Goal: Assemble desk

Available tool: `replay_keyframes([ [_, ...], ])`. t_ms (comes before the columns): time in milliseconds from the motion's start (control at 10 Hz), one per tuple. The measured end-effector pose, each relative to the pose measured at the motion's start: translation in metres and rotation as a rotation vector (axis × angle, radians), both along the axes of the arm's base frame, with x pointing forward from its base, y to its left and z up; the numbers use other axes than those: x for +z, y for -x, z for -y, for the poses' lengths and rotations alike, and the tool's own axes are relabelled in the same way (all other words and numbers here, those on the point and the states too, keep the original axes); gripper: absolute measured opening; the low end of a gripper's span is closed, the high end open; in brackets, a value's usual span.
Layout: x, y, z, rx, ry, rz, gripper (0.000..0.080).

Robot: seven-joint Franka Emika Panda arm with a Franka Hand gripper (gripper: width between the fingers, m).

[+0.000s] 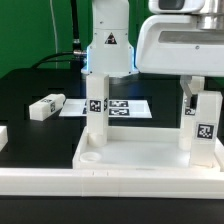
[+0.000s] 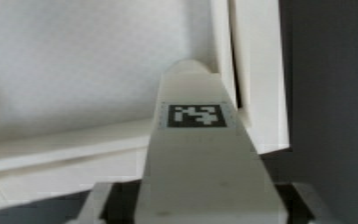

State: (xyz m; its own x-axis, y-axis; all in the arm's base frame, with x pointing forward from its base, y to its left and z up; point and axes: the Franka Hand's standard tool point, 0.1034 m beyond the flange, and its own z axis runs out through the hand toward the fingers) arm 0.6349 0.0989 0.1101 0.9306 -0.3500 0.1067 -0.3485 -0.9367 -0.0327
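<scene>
**Gripper** (image 2: 197,208): closed on an upright block leg. In the wrist view the fingers (image 2: 105,205) sit flush against both sides of the leg. In the exterior view the gripper (image 1: 97,88) hangs under the white arm (image 1: 105,45), above the right end of the desk top.

**Gripped leg** (image 1: 97,112): white, square in section, vertical, with a black-and-white tag (image 2: 197,115) on its face. Its lower end is at the far right corner of the desk top. Whether it is seated in a socket cannot be told.

**Desk top** (image 1: 140,160): a wide, white, rimmed tray lying flat near the camera. A round corner socket (image 1: 90,155) shows open at the near left corner. In the wrist view the rim (image 2: 247,70) runs just beside the gripped leg.

**Right front leg** (image 1: 206,130): upright and tagged, at the exterior view's right end of the desk top.


**Loose leg** (image 1: 45,106): lying on its side on the black table (image 1: 30,85), well apart from the desk top.

**Marker board** (image 1: 128,105): flat on the table behind the left upright leg.
</scene>
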Motion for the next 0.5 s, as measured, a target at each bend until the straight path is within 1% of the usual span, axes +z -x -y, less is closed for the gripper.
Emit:
replay_keyframes([
  [200, -0.0009, 0.0004, -0.0003, -0.232, -0.042, -0.002, 0.0291],
  [500, -0.0017, -0.0004, 0.0001, -0.533, -0.072, -0.004, 0.0291],
])
